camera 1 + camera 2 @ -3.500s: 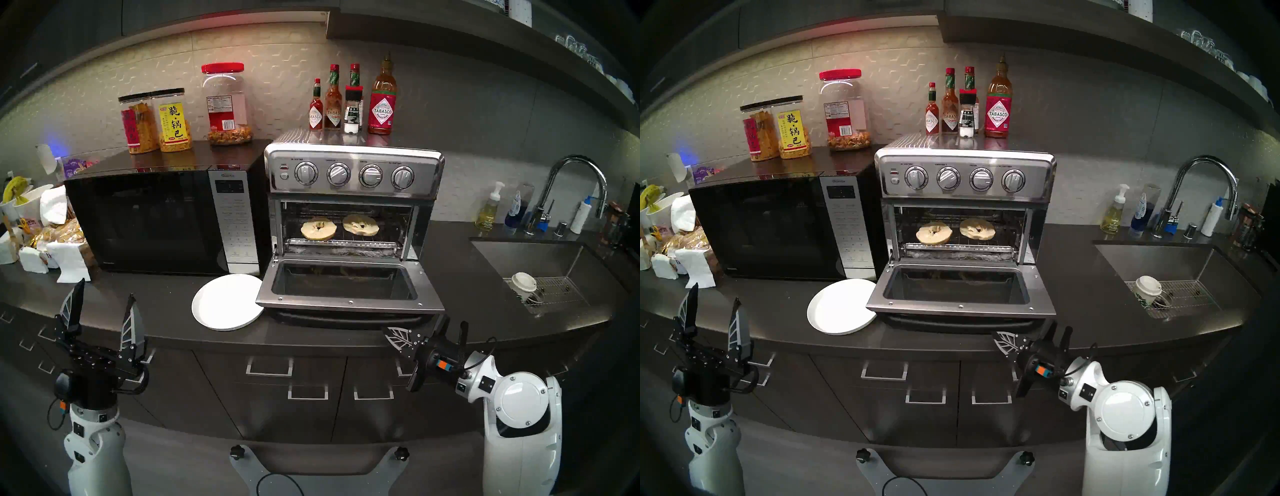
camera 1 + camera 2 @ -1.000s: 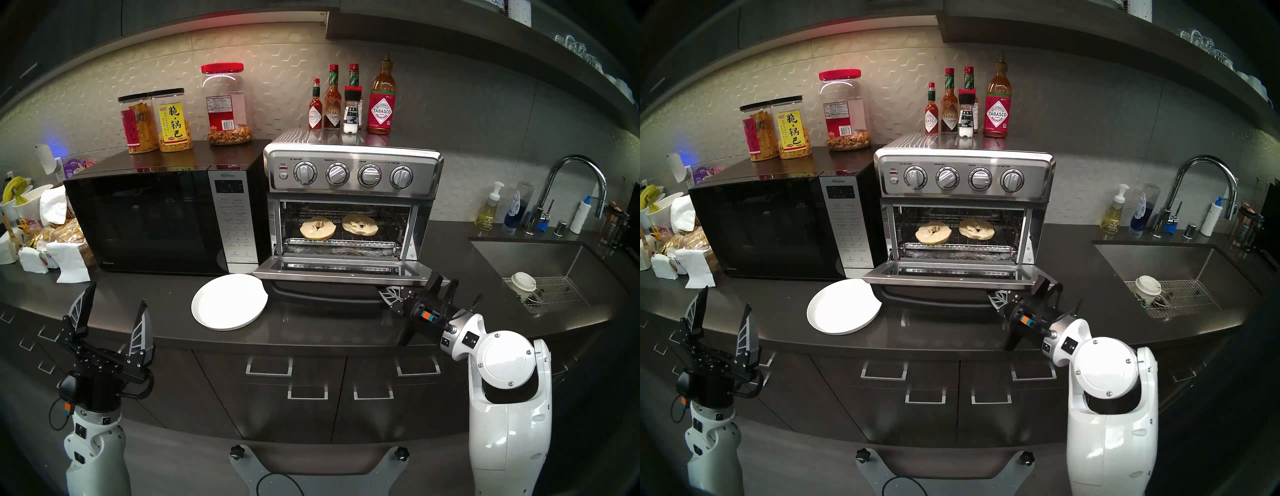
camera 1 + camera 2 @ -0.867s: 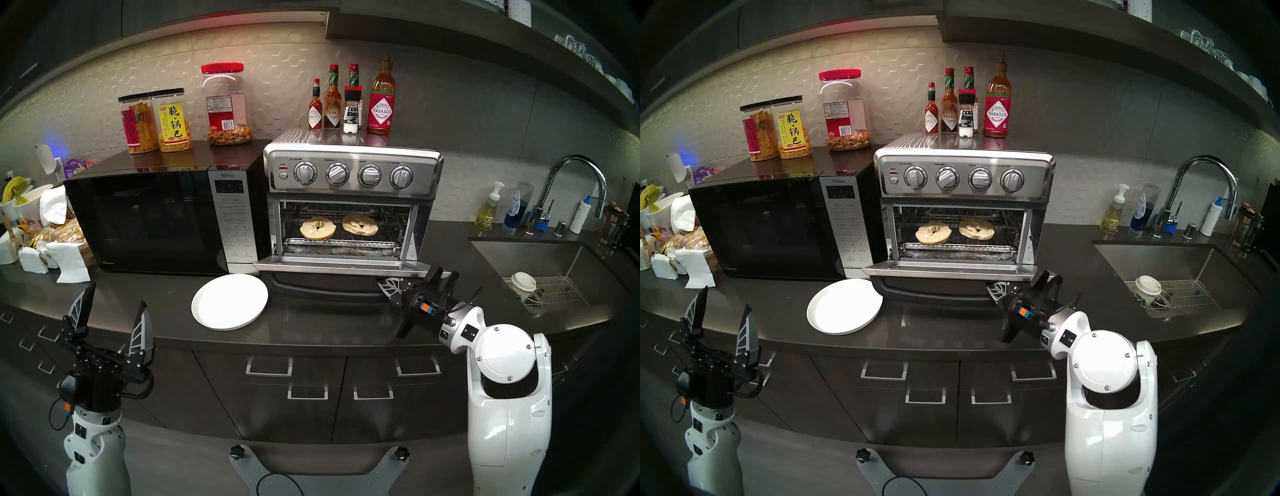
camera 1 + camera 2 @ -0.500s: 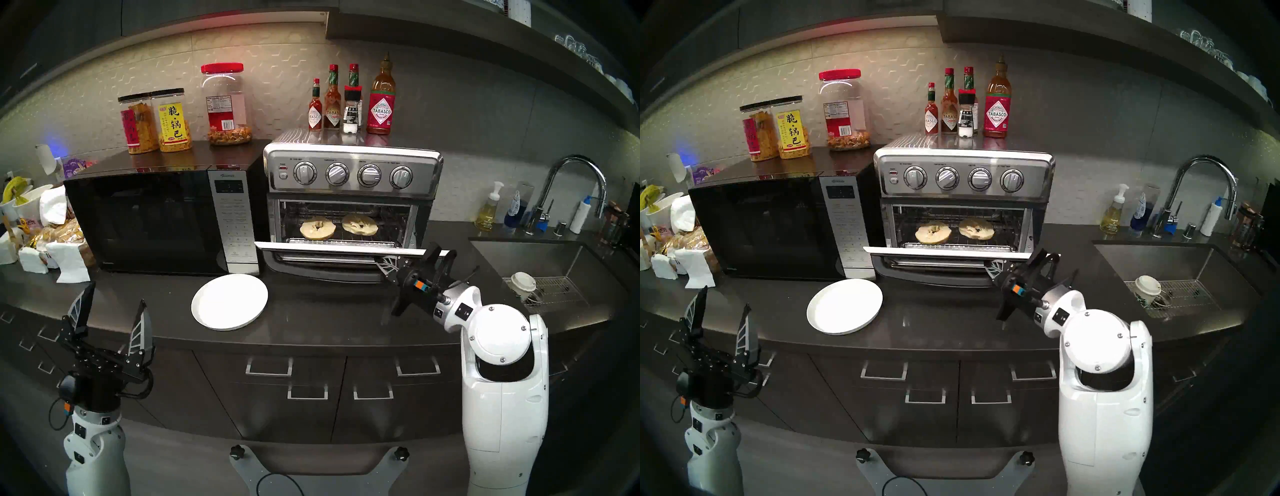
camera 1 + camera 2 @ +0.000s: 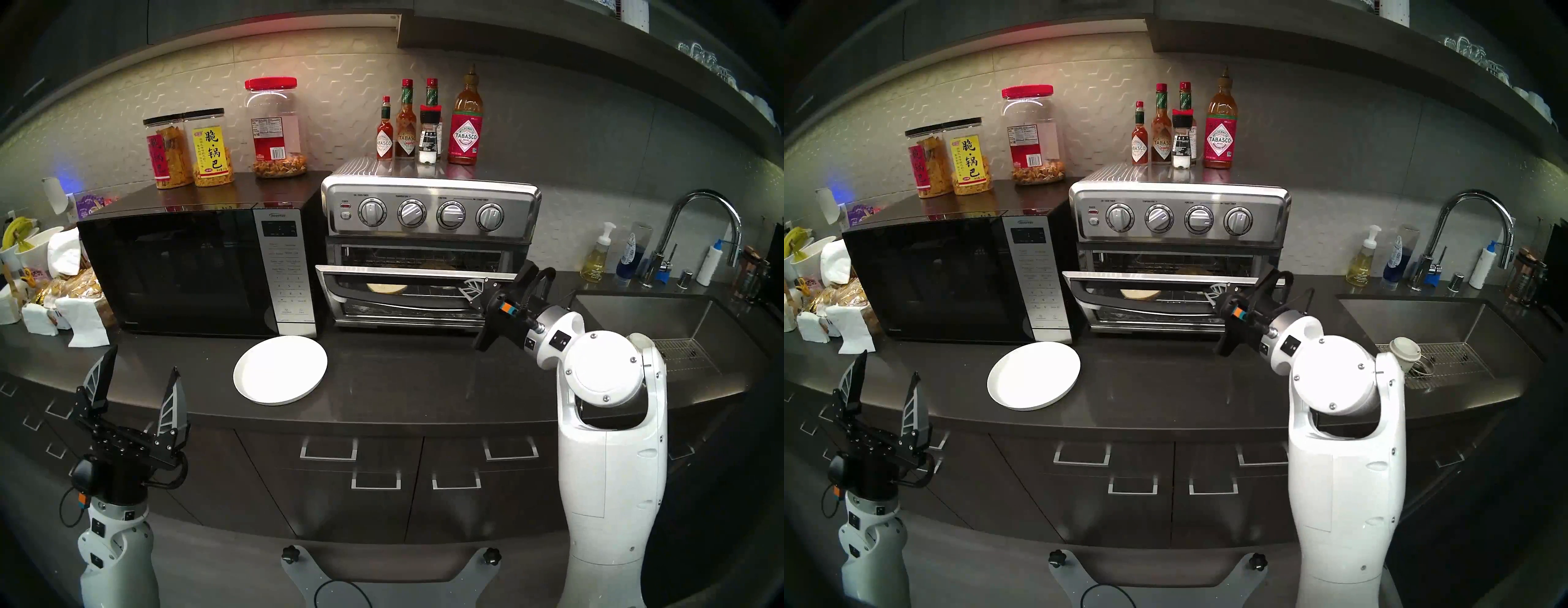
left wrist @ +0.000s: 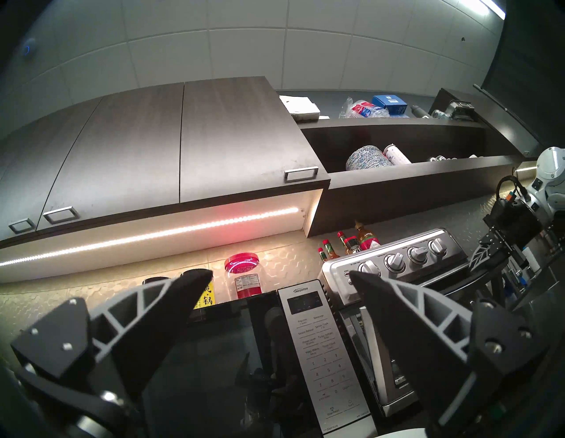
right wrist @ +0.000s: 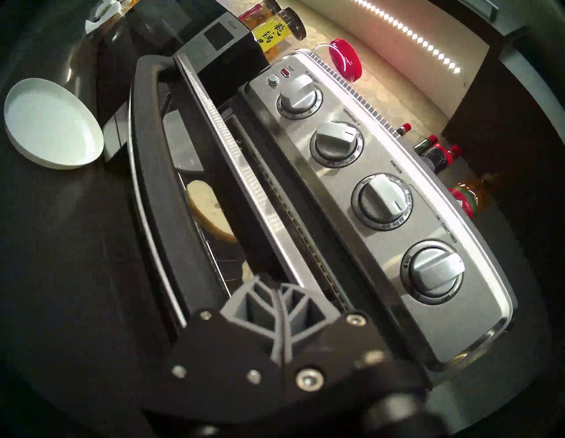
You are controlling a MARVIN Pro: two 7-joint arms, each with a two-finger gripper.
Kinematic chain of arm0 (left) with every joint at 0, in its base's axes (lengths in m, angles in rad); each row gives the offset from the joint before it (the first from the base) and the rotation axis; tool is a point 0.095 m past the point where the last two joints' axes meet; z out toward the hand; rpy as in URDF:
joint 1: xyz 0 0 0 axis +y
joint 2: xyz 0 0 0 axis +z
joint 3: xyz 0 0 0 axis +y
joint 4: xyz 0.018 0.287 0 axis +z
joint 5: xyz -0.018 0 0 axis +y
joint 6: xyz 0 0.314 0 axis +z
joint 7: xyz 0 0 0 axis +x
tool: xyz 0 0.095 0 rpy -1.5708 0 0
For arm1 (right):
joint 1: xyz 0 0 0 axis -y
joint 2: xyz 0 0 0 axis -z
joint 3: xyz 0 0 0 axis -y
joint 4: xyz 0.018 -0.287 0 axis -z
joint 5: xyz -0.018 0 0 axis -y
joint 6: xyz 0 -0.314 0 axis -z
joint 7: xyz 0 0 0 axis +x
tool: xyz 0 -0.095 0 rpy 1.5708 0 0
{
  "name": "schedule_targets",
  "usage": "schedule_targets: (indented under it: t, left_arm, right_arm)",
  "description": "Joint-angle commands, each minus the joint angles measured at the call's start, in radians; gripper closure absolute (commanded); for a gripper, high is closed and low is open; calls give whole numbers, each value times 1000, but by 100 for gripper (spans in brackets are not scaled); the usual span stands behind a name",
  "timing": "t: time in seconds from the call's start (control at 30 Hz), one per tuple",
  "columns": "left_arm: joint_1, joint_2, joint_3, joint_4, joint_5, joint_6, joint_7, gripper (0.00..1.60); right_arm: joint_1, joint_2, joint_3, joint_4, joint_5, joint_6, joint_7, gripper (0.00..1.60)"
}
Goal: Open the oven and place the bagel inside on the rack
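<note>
While the left end effector [image 5: 135,373] hangs wide apart near the desk's [image 5: 382,395] edge, the right end effector [image 5: 471,291], pinched tight, presses the oven [image 5: 428,212] door [image 5: 394,275] half-raised, bagel [image 5: 387,288] halves inside on the rack [image 5: 424,293].

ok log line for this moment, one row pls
phase: closing door | oven door: partly shut | bagel: inside on rack | right gripper: shut, under door edge | left gripper: open, idle | plate: bare
</note>
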Motion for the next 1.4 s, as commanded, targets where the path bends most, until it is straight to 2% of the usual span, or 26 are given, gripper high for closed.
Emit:
schedule_targets:
  t: [0.0, 0.47, 0.67, 0.83, 1.0, 1.13, 1.17, 1.37]
  left_arm:
    - [-1, 4, 1, -15, 2, 0, -23, 0]
    - [0, 5, 1, -16, 0, 0, -30, 0]
    - [-2, 2, -2, -16, -7, 0, -46, 0]
    - [-9, -9, -10, -13, -24, 0, -81, 0]
    - [-17, -20, -18, -10, -38, 0, -108, 0]
    - [-16, -18, -15, -11, -34, 0, -97, 0]
    - [-15, -18, -14, -12, -32, 0, -91, 0]
    - [-14, -17, -13, -12, -27, 0, -81, 0]
  right_arm:
    - [123, -6, -49, 114, -39, 79, 58, 160]
    - [288, -13, -68, 224, -100, 206, 133, 160]
    - [374, -20, -55, 287, -93, 250, 169, 160]
    - [446, -9, -2, 327, -47, 272, 237, 160]
    - [397, 21, 59, 238, -5, 269, 314, 160]
    - [348, 29, 103, 172, 23, 247, 320, 160]
    - [331, 30, 131, 137, 41, 231, 316, 160]
    - [295, 19, 223, 49, 98, 212, 325, 160]
